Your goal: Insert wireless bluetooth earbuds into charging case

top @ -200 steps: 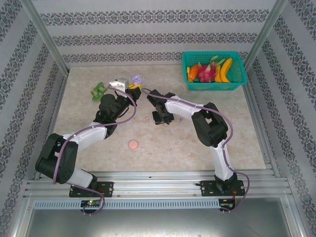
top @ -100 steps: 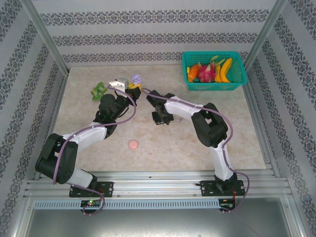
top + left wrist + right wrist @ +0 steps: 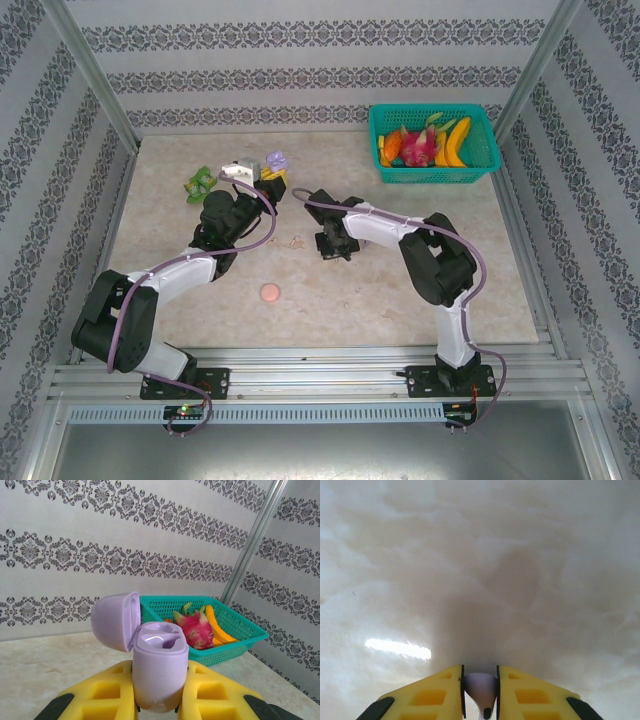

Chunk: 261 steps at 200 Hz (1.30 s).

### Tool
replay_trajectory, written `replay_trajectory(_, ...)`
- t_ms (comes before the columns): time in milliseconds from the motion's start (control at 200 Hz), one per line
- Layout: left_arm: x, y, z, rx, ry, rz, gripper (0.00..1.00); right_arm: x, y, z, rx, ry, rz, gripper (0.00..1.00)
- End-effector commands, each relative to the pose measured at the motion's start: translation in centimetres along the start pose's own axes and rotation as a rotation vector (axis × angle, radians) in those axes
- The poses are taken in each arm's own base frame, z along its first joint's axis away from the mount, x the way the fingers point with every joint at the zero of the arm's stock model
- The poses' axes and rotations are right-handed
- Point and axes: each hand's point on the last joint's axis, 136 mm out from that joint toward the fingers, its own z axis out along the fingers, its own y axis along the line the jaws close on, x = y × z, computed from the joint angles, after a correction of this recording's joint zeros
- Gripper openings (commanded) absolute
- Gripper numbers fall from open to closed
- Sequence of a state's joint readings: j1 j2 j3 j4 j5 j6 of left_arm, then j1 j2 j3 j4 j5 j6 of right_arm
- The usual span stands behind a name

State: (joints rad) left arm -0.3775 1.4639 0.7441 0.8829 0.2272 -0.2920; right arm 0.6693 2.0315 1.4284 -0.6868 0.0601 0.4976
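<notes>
While left end effector (image 3: pixel 159 702) grips open lilac case (image 3: pixel 160 655) | right end effector (image 3: pixel 480 700) — pinching earbud (image 3: pixel 479 684)

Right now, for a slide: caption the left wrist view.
Left gripper holds open lilac charging case, teal fruit basket behind.

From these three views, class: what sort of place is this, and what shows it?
Probably a robot test cell: two arms bolted to a metal rail, and patterned panels on aluminium posts walling in the table.
</notes>
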Motion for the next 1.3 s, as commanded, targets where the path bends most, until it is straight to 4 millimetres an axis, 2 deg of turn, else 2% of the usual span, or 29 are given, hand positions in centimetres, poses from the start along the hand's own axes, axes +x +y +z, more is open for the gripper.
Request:
replay_trajectory(0, -1.6, -0.5, -0.2, 0.019, -0.045, 0.035, 0.0, -0.8, -0.9, -1.6, -0.022, -0.061, 0.045, 0.2)
replay_trajectory(180, -0.9, -0.5, -0.3, 0.028, -0.023, 0.051, 0.0, -0.9, -2.3, -2.5, -0.051, -0.091, 0.083, 0.2)
replay_trajectory(385, 0.3, -1.1, -0.4, 0.076, 0.012, 0.081, 0.0, -2.9, -3.9, -5.7, -0.106, -0.178, 0.132, 0.2)
replay_trajectory(639, 1.5, -4.4, 0.2, 0.281, 0.083, 0.108, 0.0, -7.0, -5.8, -12.5, -0.184, -0.358, 0.172, 0.2)
replay_trajectory(904, 2.4, -7.1, 1.3, 0.432, 0.115, 0.085, 0.0, -10.4, -7.3, -21.1, -0.254, -0.604, 0.187, 0.2)
replay_trajectory(1134, 3.5, -8.9, 2.9, 0.383, 0.065, 0.235, 0.0, -11.3, -7.4, -27.7, -0.315, -0.788, 0.174, 0.21)
replay_trajectory(1299, 3.1, -10.1, 4.3, 0.317, -0.016, 0.321, 0.0, -10.8, -7.2, -31.3, -0.38, -0.908, 0.171, 0.22)
